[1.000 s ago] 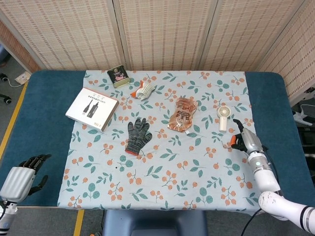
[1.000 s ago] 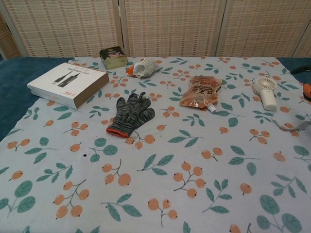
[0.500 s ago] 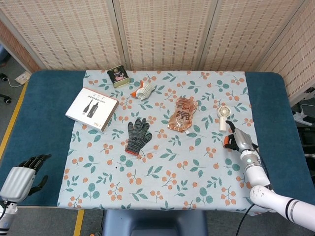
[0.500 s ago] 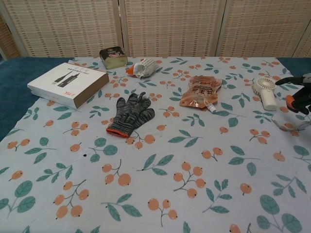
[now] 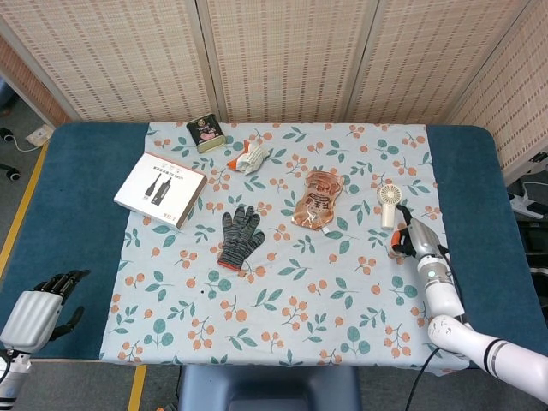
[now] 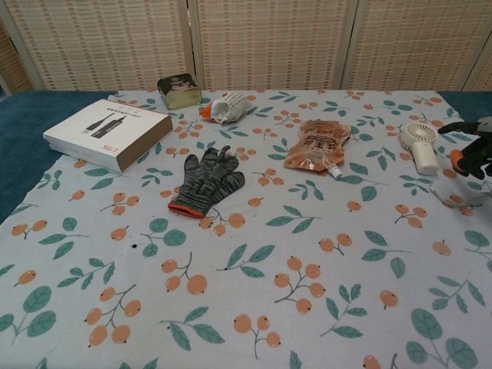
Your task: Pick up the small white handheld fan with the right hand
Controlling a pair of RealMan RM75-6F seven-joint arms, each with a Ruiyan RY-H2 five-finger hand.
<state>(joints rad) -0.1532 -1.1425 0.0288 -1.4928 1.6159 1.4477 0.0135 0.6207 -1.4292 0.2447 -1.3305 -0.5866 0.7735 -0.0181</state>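
The small white handheld fan (image 5: 389, 203) lies on the floral cloth at the right, round head toward the back, handle toward me; the chest view shows the fan (image 6: 420, 145) at its right side. My right hand (image 5: 409, 237) hovers just in front and right of the fan's handle, fingers apart, holding nothing. In the chest view the right hand (image 6: 470, 146) enters from the right edge, a short gap from the fan. My left hand (image 5: 38, 306) hovers at the table's front left corner, empty, fingers spread.
An orange snack pouch (image 5: 319, 199) lies left of the fan. A grey knit glove (image 5: 238, 235) sits mid-table, a white box (image 5: 161, 189) at the left, a small tin (image 5: 205, 134) and a white-orange object (image 5: 250, 156) at the back. A thin cable (image 6: 457, 201) lies near the right hand.
My right hand has moved left and toward the back, from beside the table's right side to just short of the fan's handle. The left hand stayed still.
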